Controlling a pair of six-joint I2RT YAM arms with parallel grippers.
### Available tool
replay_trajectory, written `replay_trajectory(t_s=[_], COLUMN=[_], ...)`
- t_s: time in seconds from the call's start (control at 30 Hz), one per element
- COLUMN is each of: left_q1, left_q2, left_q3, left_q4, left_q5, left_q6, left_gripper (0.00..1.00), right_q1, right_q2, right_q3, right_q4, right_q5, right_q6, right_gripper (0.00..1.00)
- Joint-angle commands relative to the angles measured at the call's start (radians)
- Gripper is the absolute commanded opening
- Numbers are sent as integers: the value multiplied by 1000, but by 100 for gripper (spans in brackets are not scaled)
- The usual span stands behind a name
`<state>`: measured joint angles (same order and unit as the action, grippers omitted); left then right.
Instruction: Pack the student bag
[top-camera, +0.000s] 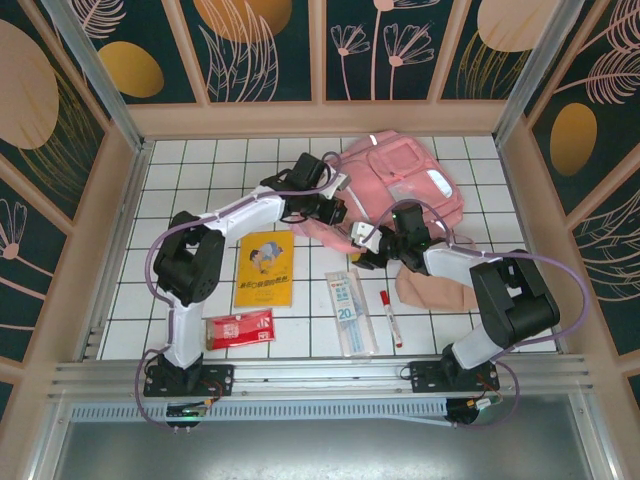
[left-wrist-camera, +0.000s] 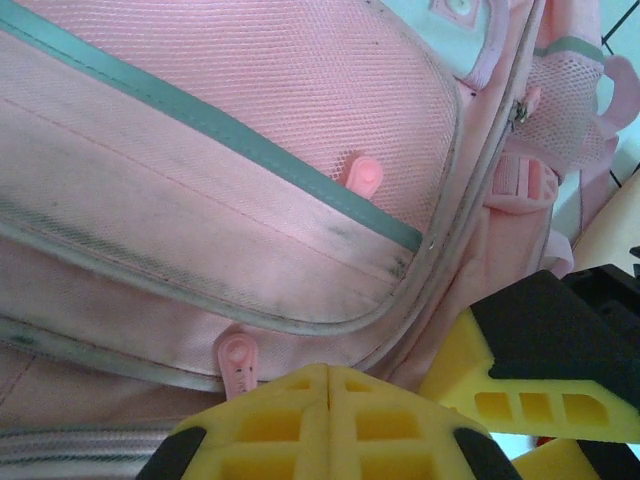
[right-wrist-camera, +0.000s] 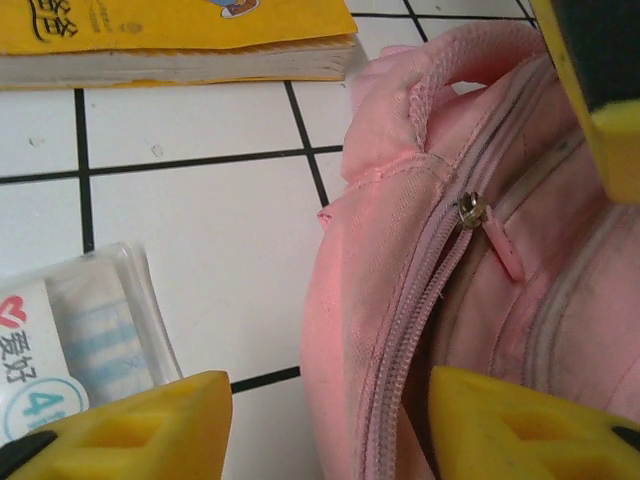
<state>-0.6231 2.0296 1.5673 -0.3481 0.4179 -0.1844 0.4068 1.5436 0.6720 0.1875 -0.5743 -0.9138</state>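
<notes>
Top external view: the student bag (top-camera: 410, 180), a pink backpack, lies flat on the white tiled table (top-camera: 200, 180) at the far right of centre, with both arms reaching to its near-left edge. Nearer the arm bases lie a yellow book (top-camera: 265, 268) with a cartoon figure on its cover, a red packet (top-camera: 240, 328) whose print is too small to read, a clear stationery packet (top-camera: 350, 310) marked "20", a red-capped pen (top-camera: 388, 315) and a beige-pink pouch (top-camera: 435, 290) just beside the right arm.

Left wrist view: the left gripper (left-wrist-camera: 328, 395) has its yellow pads pressed together with nothing seen between them, close over the bag's mesh front pocket. A pink zip pull (left-wrist-camera: 238, 365) lies just left of the pads, and a second one (left-wrist-camera: 362, 178) lies higher on a grey-trimmed seam.

Right wrist view: the right gripper (right-wrist-camera: 325, 430) stands with its jaws wide apart, astride the bag's zipped edge. Its left finger is over bare tile. The metal zip slider (right-wrist-camera: 470, 210) with a pink tab sits ahead of it. The clear packet there shows a red heart, "爱好" and a "4".
</notes>
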Motion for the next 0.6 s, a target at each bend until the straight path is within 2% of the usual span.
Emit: replay_trajectory(t_s=[0.0, 0.03, 0.17, 0.33, 0.57], left_q1=[6, 4, -14, -27, -45], left_q2=[-17, -15, 7, 102, 197], left_q3=[-35, -42, -28, 70, 166], left_q4=[18, 17, -4, -99, -185], left_q5=[-31, -34, -86, -186, -245], left_q6=[-22, -11, 47, 77, 137], left_gripper=[32, 40, 49, 49, 44], right_q1=[1, 1, 1, 1, 3], right_q2=[15, 19, 18, 28, 35], right_q3=[10, 9, -5, -9, -30], right_q4=[20, 28, 36, 13, 39], right_q5=[-27, -11, 53, 81, 57], right_q6=[34, 37, 8, -43, -56], right_gripper=[58, 58, 48, 39, 22])
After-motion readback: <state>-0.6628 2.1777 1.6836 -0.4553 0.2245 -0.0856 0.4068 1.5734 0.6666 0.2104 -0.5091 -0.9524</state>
